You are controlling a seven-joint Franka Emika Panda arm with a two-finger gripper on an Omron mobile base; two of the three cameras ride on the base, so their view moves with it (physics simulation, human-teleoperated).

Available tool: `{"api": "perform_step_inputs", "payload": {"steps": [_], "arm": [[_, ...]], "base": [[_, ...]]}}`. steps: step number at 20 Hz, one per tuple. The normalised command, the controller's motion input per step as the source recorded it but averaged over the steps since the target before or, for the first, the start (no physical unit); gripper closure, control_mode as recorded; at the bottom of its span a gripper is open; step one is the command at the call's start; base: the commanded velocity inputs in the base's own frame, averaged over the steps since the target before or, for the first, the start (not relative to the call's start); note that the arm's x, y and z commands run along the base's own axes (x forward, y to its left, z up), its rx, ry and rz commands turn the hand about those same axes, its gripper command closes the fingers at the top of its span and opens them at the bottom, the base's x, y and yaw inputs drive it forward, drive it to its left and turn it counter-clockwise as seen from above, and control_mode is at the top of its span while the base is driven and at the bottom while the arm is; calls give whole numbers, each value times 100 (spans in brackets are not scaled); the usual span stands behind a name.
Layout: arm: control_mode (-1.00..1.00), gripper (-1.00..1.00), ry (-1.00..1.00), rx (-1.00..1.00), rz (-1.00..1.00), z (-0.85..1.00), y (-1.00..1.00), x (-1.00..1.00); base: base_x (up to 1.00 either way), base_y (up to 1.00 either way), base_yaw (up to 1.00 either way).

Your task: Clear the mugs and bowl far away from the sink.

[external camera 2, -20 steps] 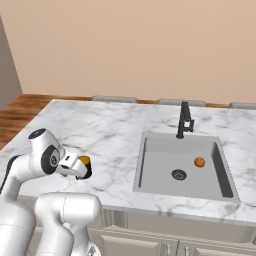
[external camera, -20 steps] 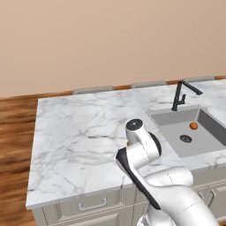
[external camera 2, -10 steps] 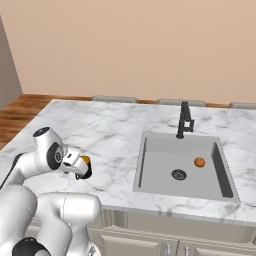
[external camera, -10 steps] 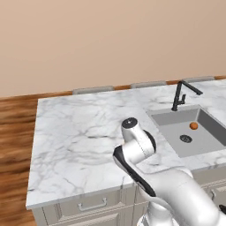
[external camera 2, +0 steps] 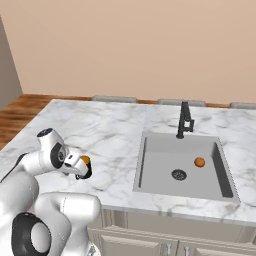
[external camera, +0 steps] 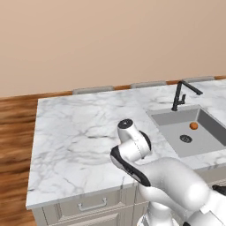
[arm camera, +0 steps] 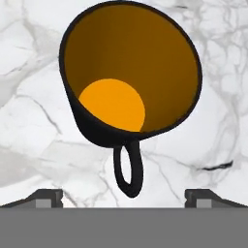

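The hand view looks straight down into a black mug (arm camera: 131,77) with an orange-yellow inside, standing upright on the marble counter (arm camera: 29,97). Its loop handle (arm camera: 128,172) points toward my gripper (arm camera: 127,197), which hovers above it, open, with one fingertip on each side of the handle and nothing between them. From the right base view, the mug (external camera 2: 86,160) peeks out just past my gripper (external camera 2: 81,170), well to the left of the sink (external camera 2: 160,172). The bowl is out of view.
The grey sink (external camera: 173,125) holds a small orange ball (external camera 2: 199,162) beside its round drain (external camera 2: 179,174), with a black tap (external camera 2: 184,120) behind it. The counter's front edge (external camera 2: 150,204) runs close below the mug. A wood floor lies beyond the counter's left end.
The arm has swung a little to the left and the hand has sunk slightly toward the mug. The jaws have stayed open.
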Motion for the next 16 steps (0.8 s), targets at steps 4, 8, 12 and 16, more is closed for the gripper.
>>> {"api": "perform_step_inputs", "payload": {"steps": [4, 8, 12, 16], "arm": [[-100, -100, 0, 0, 0, -29, -6, 13], [-100, -100, 0, 1, 0, -30, -16, 14], [-100, -100, 0, 2, 0, -18, -16, 7], [-100, 100, 0, 4, 0, -9, -10, 0]], "base": [[0, 0, 0], [0, 0, 0], [0, 0, 0], [0, 0, 0]]}}
